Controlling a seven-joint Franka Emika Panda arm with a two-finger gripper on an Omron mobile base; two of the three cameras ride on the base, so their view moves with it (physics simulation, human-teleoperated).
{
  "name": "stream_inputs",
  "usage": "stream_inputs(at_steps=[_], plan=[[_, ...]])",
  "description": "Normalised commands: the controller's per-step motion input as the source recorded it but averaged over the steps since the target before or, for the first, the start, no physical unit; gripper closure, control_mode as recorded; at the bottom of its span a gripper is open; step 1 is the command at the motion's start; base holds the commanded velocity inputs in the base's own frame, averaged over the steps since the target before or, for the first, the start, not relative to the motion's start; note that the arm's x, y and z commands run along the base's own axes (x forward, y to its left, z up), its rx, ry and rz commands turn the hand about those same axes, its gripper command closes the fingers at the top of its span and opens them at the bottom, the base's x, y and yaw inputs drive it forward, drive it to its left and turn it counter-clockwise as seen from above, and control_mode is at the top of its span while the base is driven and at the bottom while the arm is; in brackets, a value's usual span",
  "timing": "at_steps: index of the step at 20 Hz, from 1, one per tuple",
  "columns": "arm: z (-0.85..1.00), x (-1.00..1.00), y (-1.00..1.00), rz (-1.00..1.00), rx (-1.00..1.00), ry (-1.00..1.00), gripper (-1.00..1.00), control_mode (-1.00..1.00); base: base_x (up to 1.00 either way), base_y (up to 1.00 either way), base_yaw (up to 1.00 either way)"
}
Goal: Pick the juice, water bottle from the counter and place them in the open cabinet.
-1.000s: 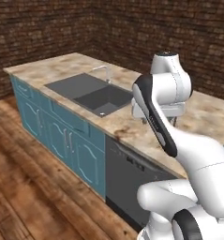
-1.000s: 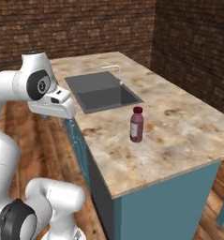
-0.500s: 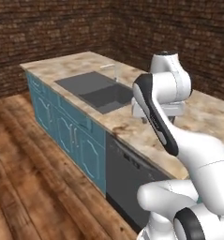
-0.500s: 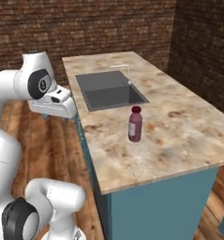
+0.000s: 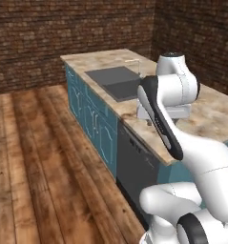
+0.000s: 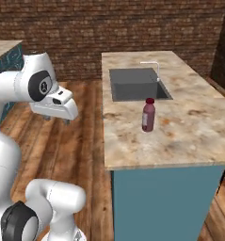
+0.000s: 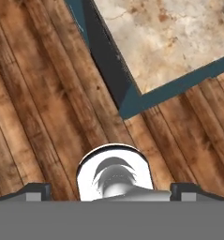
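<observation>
The juice, a maroon bottle with a round cap, stands upright on the beige marbled counter just in front of the sink. My gripper hangs open and empty over the wooden floor, left of the counter and well apart from the juice. In the hand view the two fingertips of the gripper stand wide apart, and a corner of the counter lies beyond them. In the left base view my arm covers part of the counter. The water bottle and the open cabinet are out of view.
A dark sink with a thin faucet is set into the counter. Teal base cabinets and a dark appliance front face the wood floor. Brick walls close the room behind. Another counter end shows far left.
The whole picture has shifted in both base views, so the base has moved around the counter. The juice stands as before and the gripper stays open.
</observation>
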Motion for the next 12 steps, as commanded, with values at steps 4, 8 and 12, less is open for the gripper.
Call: stream_inputs(at_steps=[4,8,12], plan=[[0.00,0.00,0.00,0.00,0.00,0.00,-1.00,1.00,0.07,-0.92,0.49],[0.00,0.00,0.00,0.00,0.00,0.00,-1.00,1.00,0.08,-1.00,0.48],[0.00,0.00,0.00,0.00,0.00,0.00,-1.00,1.00,0.00,-1.00,0.37]])
